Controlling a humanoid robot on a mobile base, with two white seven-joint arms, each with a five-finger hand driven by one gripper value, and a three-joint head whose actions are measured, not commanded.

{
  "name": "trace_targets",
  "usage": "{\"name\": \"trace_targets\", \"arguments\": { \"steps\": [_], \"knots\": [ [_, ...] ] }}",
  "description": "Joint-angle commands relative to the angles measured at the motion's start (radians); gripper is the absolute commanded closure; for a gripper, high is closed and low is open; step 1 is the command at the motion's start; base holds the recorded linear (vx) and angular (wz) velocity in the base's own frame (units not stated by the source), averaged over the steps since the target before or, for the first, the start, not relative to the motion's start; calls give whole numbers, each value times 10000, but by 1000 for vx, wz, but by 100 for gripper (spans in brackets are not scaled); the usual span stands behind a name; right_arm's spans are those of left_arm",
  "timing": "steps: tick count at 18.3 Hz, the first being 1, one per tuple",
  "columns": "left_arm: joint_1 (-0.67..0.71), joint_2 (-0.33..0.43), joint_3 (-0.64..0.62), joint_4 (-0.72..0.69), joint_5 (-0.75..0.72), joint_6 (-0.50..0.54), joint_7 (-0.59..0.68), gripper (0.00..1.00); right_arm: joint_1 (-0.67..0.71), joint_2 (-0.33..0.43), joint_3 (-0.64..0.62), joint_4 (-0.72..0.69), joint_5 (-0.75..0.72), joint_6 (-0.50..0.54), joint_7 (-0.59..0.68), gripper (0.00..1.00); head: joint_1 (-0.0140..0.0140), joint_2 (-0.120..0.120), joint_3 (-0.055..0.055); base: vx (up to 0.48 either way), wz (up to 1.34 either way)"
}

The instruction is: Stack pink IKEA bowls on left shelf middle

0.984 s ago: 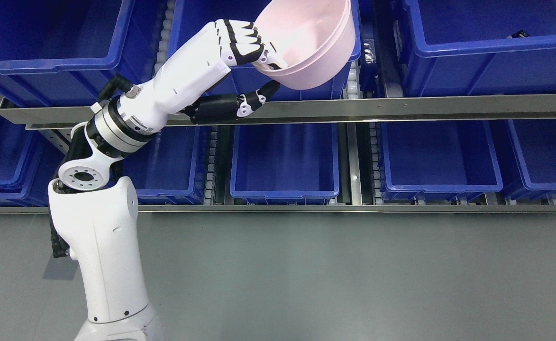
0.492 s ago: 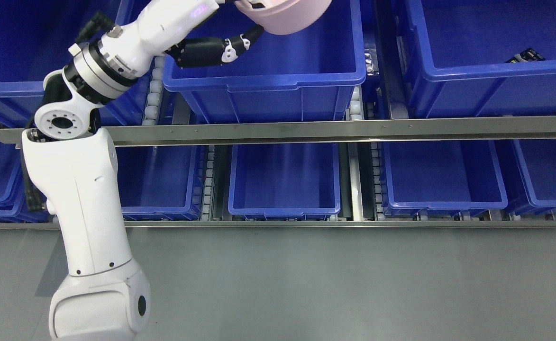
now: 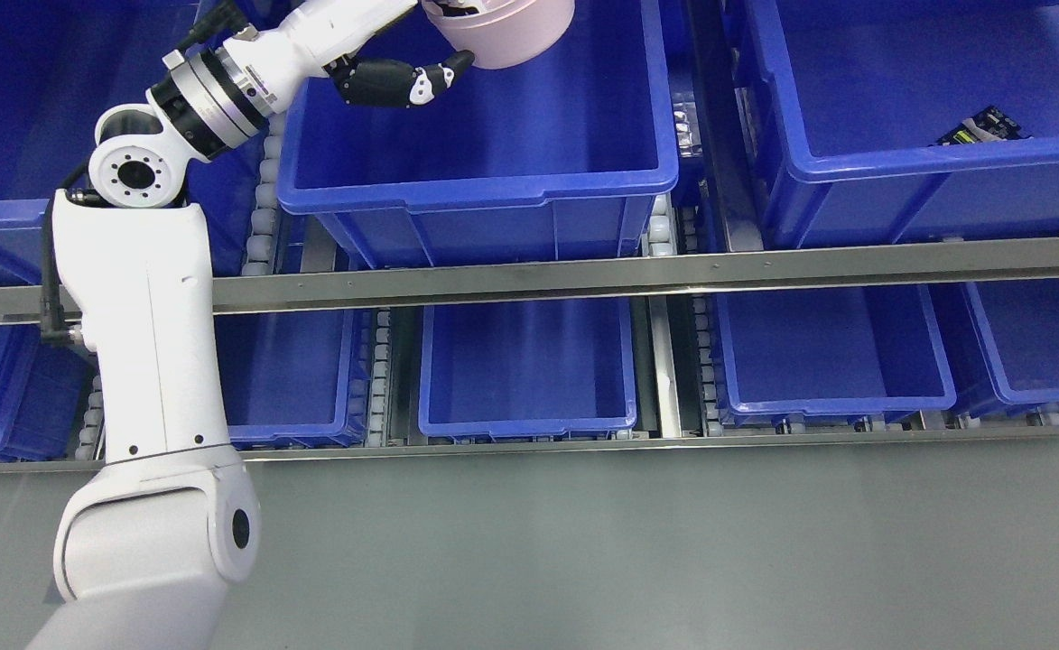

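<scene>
Big steel flow-rack shelf w/ roller lanes fills my view, two tiers of blue plastic bins. Largest open blue plastic bin sits mid on the upper tier, looks empty where I can see; that's my read of the target. Blue bin to the right has a small dark packet in it, irrelevant.

White left arm comes up from lower left, reaching over the bin's back-left area. Left hand is clamped on the pale pink plastic bowl: thumb under the wall, the rest cut off by frame top. Bowl hangs above the bin interior, near the back, not touching the floor AFAICT. Right arm not visible.

Risks: bowl mostly out of frame, so I can't judge height or tilt. Release too high = bounce/tip. No other pink bowl visible to nest onto.
</scene>
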Motion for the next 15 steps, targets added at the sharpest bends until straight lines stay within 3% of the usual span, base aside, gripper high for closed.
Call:
{"name": "trace_targets", "arguments": {
  "steps": [1, 4, 8, 12, 15],
  "knots": [
    [287, 307, 40, 2668, -349, 8, -6, 96, -1, -175, -46, -175, -15, 2, -2, 0, 0, 0, 0, 43, -48],
    [533, 323, 101, 2668, -334, 8, -6, 87, -1, -175, -46, -175, -15, 2, -2, 0, 0, 0, 0, 29, -30],
    [487, 247, 423, 2653, -303, 8, 345, 63, -1, -175, -46, -175, -15, 2, -2, 0, 0, 0, 0, 4, -2],
    [411, 170, 484, 2606, -257, 8, 560, 48, -1, -175, -46, -175, -15, 2, -2, 0, 0, 0, 0, 0, 0],
    [257, -197, 515, 2576, -196, 8, 1905, 24, -1, -175, -46, -175, -15, 2, -2, 0, 0, 0, 0, 0, 0]
  ]
}}
